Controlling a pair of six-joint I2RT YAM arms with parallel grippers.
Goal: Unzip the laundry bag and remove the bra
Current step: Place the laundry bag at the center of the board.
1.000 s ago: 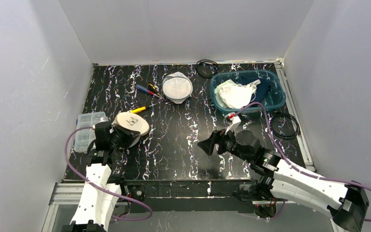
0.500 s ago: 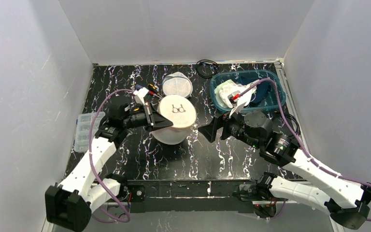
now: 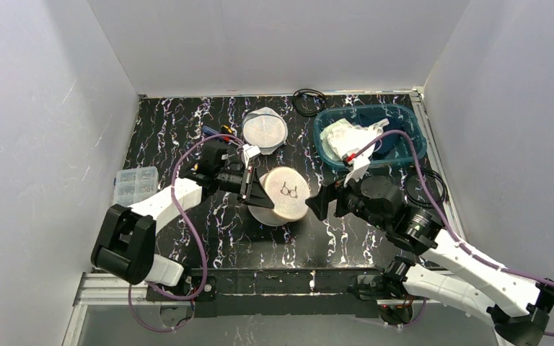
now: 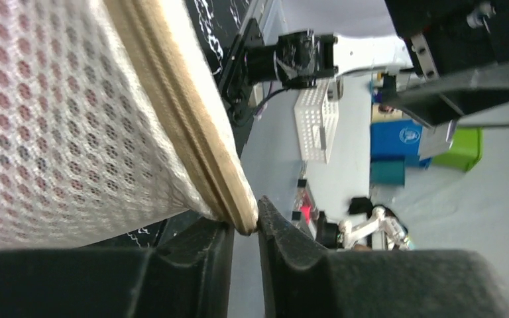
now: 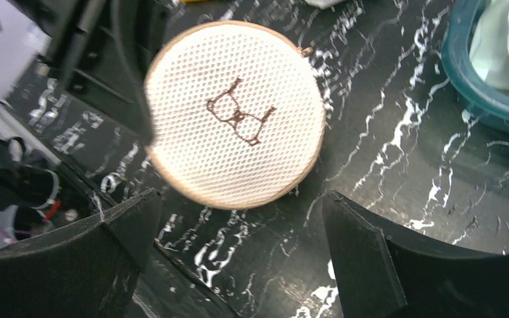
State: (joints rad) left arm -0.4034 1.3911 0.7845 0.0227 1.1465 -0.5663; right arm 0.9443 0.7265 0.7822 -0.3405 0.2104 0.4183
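The round white mesh laundry bag with a tan rim and a brown bra drawing is held tilted above the middle of the table. My left gripper is shut on its rim; in the left wrist view the tan rim is pinched between the fingertips of that gripper. My right gripper is open, just right of the bag and apart from it. In the right wrist view the bag lies ahead of this open gripper. The bra is hidden inside the bag.
A second round mesh bag lies at the back. A teal bin with clothes is at the back right, also in the right wrist view. Black cable rings, screwdrivers and a clear plastic box lie around.
My left arm lifted the bag from the left of the table and carried it to the middle, toward the right gripper. The right arm rose and shifted a little right.
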